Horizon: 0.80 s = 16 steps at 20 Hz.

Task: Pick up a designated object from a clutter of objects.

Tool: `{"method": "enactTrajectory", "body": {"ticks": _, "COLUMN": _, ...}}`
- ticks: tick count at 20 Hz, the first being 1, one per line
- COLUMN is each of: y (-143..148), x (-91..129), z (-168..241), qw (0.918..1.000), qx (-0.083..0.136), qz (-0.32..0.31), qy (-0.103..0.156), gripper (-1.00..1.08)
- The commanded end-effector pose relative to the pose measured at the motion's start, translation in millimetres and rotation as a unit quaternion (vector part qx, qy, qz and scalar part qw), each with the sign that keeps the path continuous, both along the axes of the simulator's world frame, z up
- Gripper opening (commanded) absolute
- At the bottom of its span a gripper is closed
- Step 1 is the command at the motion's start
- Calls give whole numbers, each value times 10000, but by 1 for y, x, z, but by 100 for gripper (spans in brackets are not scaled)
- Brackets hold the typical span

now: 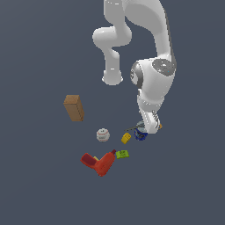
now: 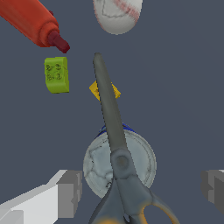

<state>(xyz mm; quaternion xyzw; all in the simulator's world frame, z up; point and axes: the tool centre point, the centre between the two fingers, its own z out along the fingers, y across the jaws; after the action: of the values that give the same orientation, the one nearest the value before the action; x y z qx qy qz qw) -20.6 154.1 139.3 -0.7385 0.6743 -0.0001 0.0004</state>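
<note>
Gripper point(image 2: 142, 192) jaws stood spread wide, one pad at each edge of the wrist view, holding nothing; the scissors' pivot and handle end lay in the gap between them, so the hand appeared placed to straddle the tool ahead of a pinch. Franka arm point(image 1: 154, 83) reached steeply down over the clutter, its wrist hiding most of the target in the exterior view. Red power drill point(image 1: 100, 163) lay nearest the camera in the exterior view, apart from the gripper. Brown box point(image 1: 74, 107) stood tilted, well apart toward the exterior view's left. White baseball point(image 1: 103, 135) rested between the box and the arm's wrist. Blue-and-white can point(image 2: 120, 164) stood upright directly beneath the scissors, its pale lid facing the wrist camera. Scissors point(image 2: 113, 127), the designated object, lay across that lid, dark blades pointing toward the baseball and orange-yellow rings point(image 2: 159, 214) cut off at the frame edge; resting on the can probably left them raised and free to slip if nudged. Green-yellow piece point(image 2: 57, 75) lay just beside the drill's dark tip. Small yellow block point(image 2: 105, 90) sat under the blade near its tip, whether touching it could not be told.
</note>
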Motion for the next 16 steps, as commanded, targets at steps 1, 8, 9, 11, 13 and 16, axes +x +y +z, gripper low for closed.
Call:
{"method": "enactTrajectory", "body": {"ticks": 1, "y": 0, "x": -1, "z": -13, "qw": 10000, "qx": 0, "qz": -5, "qy": 5, "gripper": 100}}
{"method": "enactTrajectory", "body": {"ticks": 8, "y": 0, "x": 0, "z": -32, "qw": 10000, "qx": -1, "qz": -11, "qy": 4, "gripper": 100}}
{"method": "enactTrajectory", "body": {"ticks": 9, "y": 0, "x": 0, "z": -32, "qw": 10000, "qx": -1, "qz": -11, "qy": 4, "gripper": 100}}
{"method": "enactTrajectory", "body": {"ticks": 11, "y": 0, "x": 0, "z": -32, "qw": 10000, "qx": -1, "qz": -11, "qy": 4, "gripper": -100}}
{"method": "enactTrajectory", "body": {"ticks": 13, "y": 0, "x": 0, "z": -32, "qw": 10000, "qx": -1, "qz": -11, "qy": 4, "gripper": -100}}
{"method": "enactTrajectory", "body": {"ticks": 16, "y": 0, "x": 0, "z": -32, "qw": 10000, "qx": -1, "qz": -11, "qy": 4, "gripper": -100}}
